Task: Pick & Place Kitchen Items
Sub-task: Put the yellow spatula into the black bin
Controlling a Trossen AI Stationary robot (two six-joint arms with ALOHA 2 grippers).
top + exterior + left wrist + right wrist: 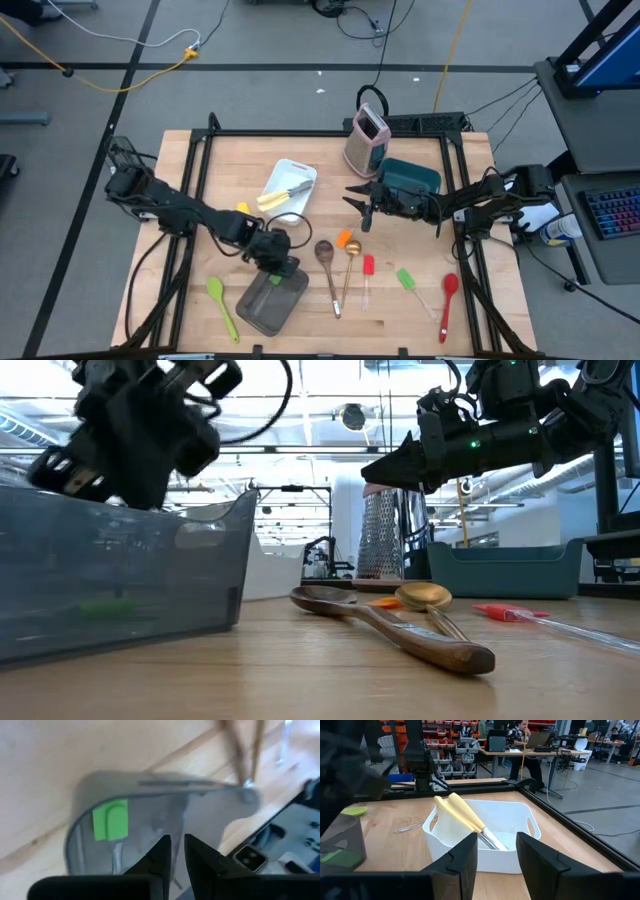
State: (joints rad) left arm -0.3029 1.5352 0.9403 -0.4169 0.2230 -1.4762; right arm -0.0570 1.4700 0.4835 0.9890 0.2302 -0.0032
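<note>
The left gripper point(277, 262) is hovering over the grey pan point(270, 303), fingers narrowly parted and gripping nothing, a green spatula point(110, 820) lying inside. Descending carelessly risks nudging the pan. The right gripper point(362, 199) is waiting open near the teal bin point(410, 176).

This is a robotics lab or workshop, not a kitchen. Beyond the wooden table point(395, 815), a person point(522, 735) sits at desks with monitors point(497, 742), and shelving with red parts bins point(452, 742) lines the wall behind. Around the table, yellow cables point(130, 72) trail over grey concrete floor point(270, 40); exposed ceiling beams point(300, 390) run overhead.
</note>
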